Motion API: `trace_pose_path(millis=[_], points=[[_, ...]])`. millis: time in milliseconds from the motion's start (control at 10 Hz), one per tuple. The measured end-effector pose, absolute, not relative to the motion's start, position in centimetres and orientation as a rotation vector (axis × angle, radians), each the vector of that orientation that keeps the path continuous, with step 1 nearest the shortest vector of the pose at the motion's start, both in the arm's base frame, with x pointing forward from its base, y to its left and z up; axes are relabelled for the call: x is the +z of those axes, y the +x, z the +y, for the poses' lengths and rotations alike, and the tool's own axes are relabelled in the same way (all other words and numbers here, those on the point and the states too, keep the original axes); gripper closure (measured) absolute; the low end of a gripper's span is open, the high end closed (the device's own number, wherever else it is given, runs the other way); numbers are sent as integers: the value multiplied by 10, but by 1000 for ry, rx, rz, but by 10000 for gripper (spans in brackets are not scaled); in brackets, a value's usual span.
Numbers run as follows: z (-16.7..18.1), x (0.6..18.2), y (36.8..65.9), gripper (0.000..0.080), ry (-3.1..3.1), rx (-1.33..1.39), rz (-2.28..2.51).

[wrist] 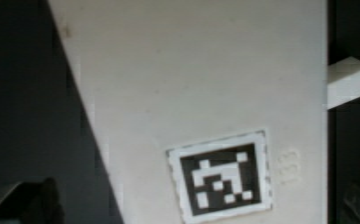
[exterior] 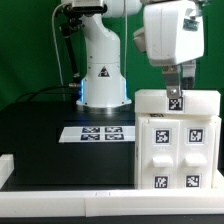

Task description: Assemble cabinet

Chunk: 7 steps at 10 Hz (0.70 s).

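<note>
Cabinet (exterior: 178, 140) below gripper (exterior: 175, 98), opening unclear.

Desk (exterior: 40, 125) bare on the exterior view's left. Cabinet (exterior: 178, 140) fills the exterior view's right, hand (exterior: 176, 95) just above its top. Marker board (exterior: 94, 133) lies flat beside it.

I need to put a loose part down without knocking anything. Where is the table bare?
The black table is bare on the exterior view's left, between the marker board and the white raised border. The exterior view's right is crowded: the cabinet stands there with the gripper just above its top.
</note>
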State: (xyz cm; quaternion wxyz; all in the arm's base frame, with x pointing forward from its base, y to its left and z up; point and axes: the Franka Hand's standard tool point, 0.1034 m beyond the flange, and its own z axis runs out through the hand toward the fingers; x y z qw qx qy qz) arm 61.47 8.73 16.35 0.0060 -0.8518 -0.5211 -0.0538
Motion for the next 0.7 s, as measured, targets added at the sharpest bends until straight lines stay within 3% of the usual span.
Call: trace_pose_path(millis=[400, 500, 700], points=[[84, 154, 614, 25, -2671, -155, -1619], [84, 154, 614, 229, -2672, -154, -1618], [84, 154, 614, 242, -2695, -154, -1575]])
